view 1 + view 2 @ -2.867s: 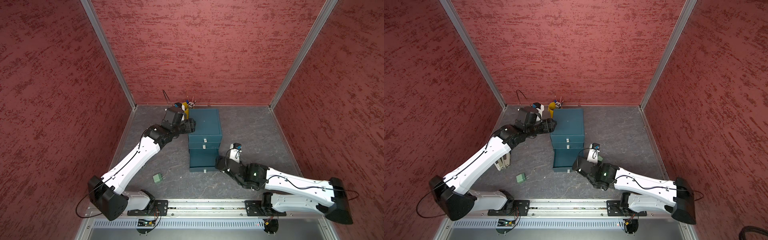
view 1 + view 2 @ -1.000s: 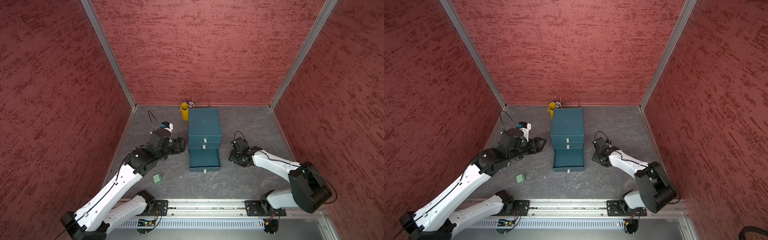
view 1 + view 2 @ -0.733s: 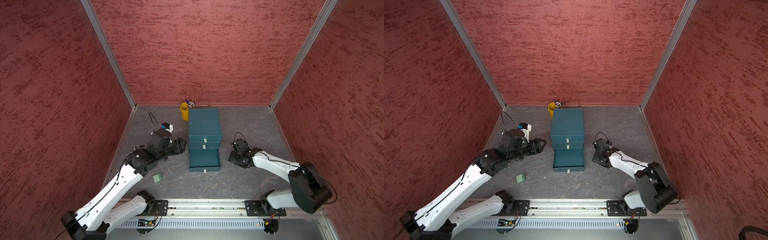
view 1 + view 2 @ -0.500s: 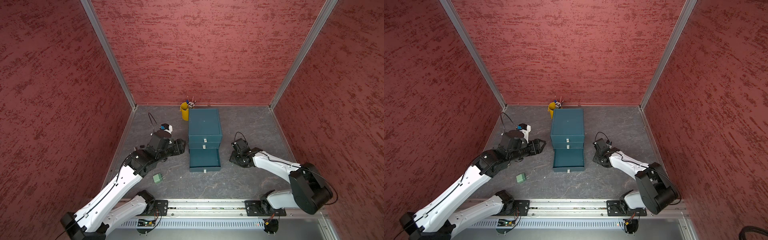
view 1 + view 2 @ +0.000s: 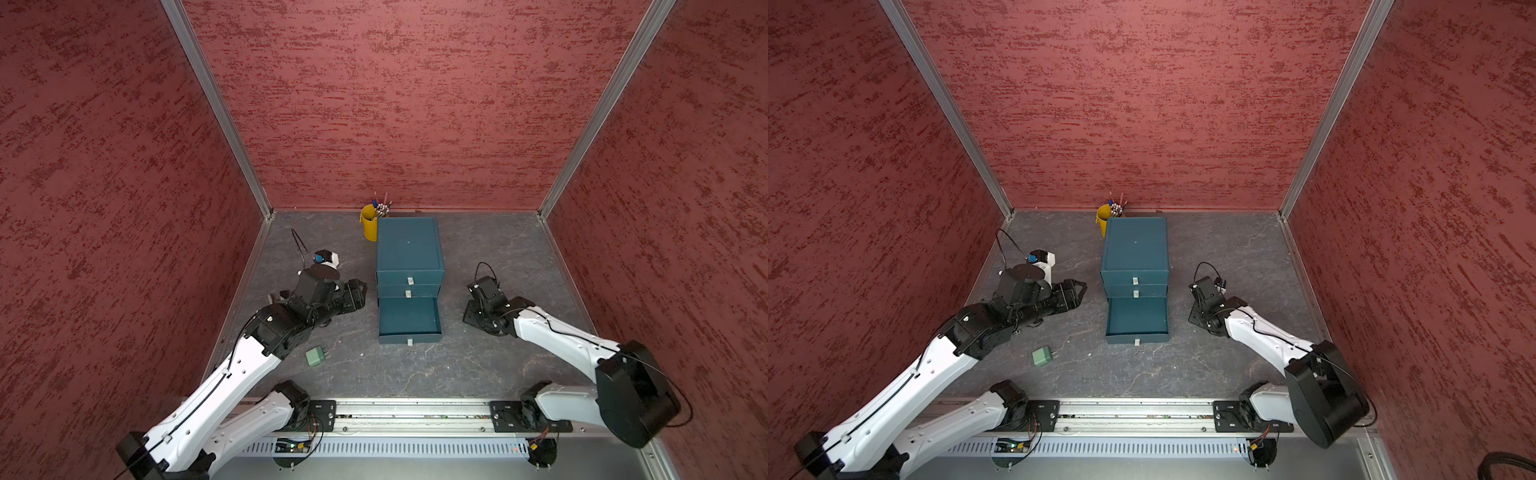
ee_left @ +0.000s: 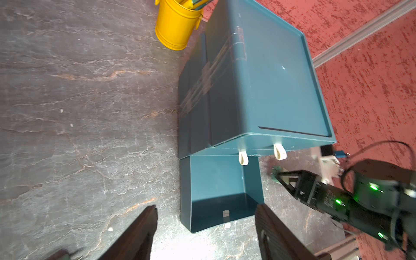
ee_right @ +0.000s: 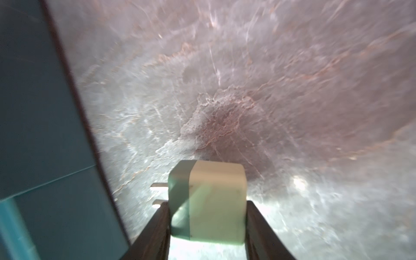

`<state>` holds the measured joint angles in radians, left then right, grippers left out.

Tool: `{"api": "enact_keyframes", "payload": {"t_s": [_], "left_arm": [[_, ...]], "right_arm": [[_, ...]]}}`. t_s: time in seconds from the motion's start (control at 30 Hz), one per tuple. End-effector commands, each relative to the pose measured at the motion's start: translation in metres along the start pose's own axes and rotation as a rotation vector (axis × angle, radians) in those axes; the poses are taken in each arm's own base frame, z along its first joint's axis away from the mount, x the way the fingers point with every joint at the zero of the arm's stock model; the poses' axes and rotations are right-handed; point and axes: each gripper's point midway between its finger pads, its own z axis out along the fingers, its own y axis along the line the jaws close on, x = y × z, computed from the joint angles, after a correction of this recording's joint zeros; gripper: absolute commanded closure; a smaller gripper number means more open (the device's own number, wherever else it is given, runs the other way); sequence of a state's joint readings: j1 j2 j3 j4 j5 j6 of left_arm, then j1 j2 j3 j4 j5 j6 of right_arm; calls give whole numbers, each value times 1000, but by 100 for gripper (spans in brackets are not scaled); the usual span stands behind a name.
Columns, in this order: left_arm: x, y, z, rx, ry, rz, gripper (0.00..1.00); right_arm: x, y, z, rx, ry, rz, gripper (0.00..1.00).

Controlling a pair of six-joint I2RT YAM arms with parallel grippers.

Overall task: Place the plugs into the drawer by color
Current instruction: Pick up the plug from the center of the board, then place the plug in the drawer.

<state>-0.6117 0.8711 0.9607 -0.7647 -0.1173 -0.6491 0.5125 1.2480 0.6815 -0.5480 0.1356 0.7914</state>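
The dark teal drawer point(image 5: 409, 249) point(image 5: 1136, 249) stands mid-floor with its bottom tray point(image 5: 409, 318) point(image 6: 216, 180) pulled out; nothing shows inside. My right gripper point(image 7: 207, 225) point(image 5: 467, 316) is shut on a mint green plug point(image 7: 216, 198), low over the floor just right of the chest wall point(image 7: 33, 112), prongs toward it. Another mint green plug point(image 5: 316, 356) point(image 5: 1042, 356) lies on the floor front left. My left gripper point(image 6: 206, 216) point(image 5: 361, 291) point(image 5: 1081, 291) hangs open and empty, left of the chest.
A yellow pen cup point(image 5: 369, 222) point(image 6: 175, 29) stands at the chest's back left corner. Red walls close in three sides, and a metal rail point(image 5: 407, 415) runs along the front.
The right jaws have closed onto the mint plug beside the chest. The left arm, earlier up at the chest's back left, has pulled back and now barely shifts.
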Motion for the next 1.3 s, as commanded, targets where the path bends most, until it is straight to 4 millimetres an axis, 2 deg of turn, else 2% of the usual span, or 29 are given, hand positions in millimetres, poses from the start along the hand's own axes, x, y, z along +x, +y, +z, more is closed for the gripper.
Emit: {"api": "enact_keyframes", "payload": {"t_s": [0.0, 0.17, 0.3, 0.43, 0.53, 0.6, 0.67, 0.73, 0.77, 0.83, 1.0, 1.1, 1.27], "left_arm": [[1, 18, -2, -71, -24, -28, 26], [4, 48, -6, -187, -49, -100, 25], [15, 76, -12, -271, -71, -175, 24], [47, 115, -15, -392, -41, -310, 24], [75, 136, -14, -442, 2, -408, 25], [92, 145, -11, -461, 24, -462, 25], [105, 154, -9, -484, 41, -504, 24], [116, 162, -6, -510, 55, -538, 22], [119, 164, -5, -516, 58, -555, 21], [127, 169, -2, -533, 77, -578, 20], [144, 186, 1, -616, 105, -602, 16], [154, 195, 4, -650, 125, -626, 18], [168, 200, 15, -636, 155, -661, 23]], "right_arm": [[-5, 13, -34, -17, -78, -88, 77], [13, 62, -86, -176, -149, -229, 79], [29, 103, -109, -298, -171, -315, 79], [42, 140, -115, -358, -165, -385, 79], [49, 159, -108, -369, -156, -409, 78], [52, 168, -100, -369, -144, -416, 73], [52, 175, -95, -362, -139, -424, 65], [53, 179, -92, -359, -133, -432, 44], [53, 180, -92, -359, -133, -431, 38], [51, 179, -96, -363, -141, -426, 31], [46, 168, -109, -385, -169, -410, 22], [43, 160, -116, -387, -181, -395, 22], [35, 145, -127, -395, -230, -359, 23]]}}
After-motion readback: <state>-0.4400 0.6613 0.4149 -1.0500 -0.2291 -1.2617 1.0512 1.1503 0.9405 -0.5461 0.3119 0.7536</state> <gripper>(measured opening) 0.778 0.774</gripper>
